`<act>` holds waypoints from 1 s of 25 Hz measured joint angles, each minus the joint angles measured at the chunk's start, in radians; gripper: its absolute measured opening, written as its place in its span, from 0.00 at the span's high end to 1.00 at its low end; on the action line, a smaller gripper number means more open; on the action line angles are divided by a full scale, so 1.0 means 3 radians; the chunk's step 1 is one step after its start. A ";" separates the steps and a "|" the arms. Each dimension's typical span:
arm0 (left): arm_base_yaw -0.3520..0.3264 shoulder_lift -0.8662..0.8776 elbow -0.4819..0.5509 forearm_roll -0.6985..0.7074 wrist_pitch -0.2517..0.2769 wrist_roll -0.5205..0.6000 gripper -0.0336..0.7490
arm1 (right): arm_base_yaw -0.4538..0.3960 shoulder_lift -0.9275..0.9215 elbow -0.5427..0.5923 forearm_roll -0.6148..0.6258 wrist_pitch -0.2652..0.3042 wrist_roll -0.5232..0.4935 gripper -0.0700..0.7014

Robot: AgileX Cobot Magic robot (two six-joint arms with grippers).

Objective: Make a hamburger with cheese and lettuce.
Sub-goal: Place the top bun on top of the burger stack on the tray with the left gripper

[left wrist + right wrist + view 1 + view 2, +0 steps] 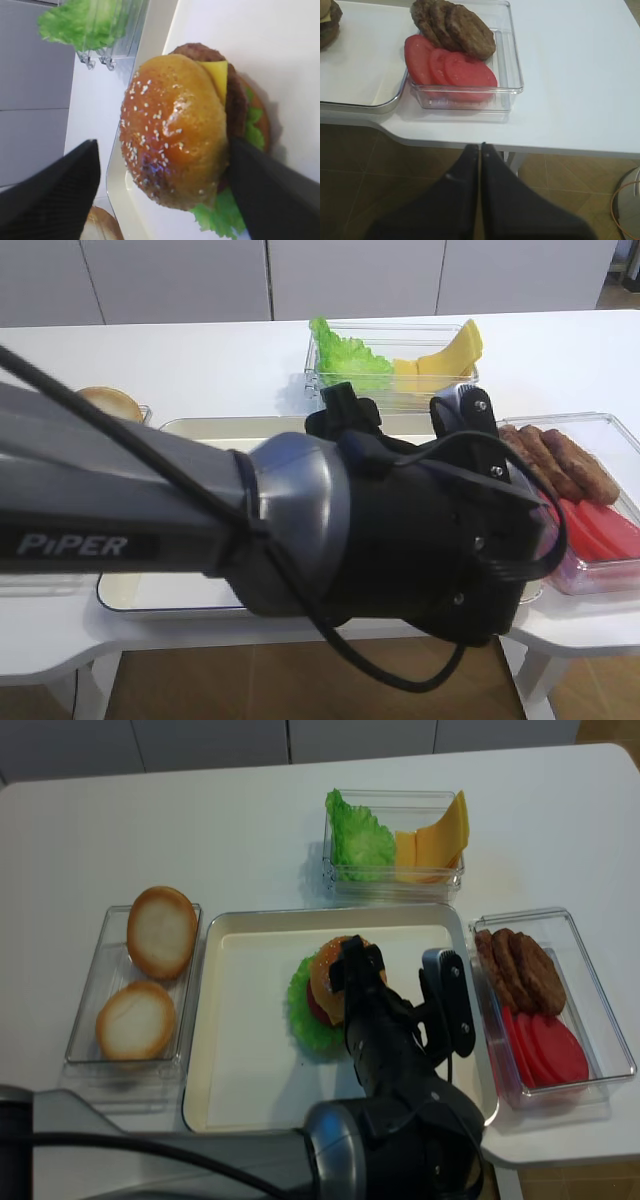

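The hamburger [175, 130] lies on the cream tray [240, 1020], topped by a sesame bun; I also see the hamburger [325, 982] from above. A corner of the yellow cheese [218, 77] pokes out under the bun. The frilly green lettuce [222, 215] spreads beneath the stack, and the lettuce [303, 1010] also shows on the tray. My left gripper [164, 145] is open and straddles the burger, one finger clear of the bun, the other close against its side. My right gripper [480, 147] is shut and empty, off the table's front edge over the floor.
A clear bin [395, 840] behind the tray holds bunched lettuce and curved yellow slices. Another bin [512, 55] on the right holds brown patties [460, 27] and tomato slices [450, 67]. Two pale bun halves [150, 970] lie in a bin on the left. The left arm [300, 530] fills the other high view.
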 joint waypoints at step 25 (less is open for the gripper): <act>-0.0088 0.0000 0.0000 -0.0055 -0.0036 -0.0007 0.11 | 0.0000 0.0000 0.0000 0.0000 0.0000 0.0000 0.88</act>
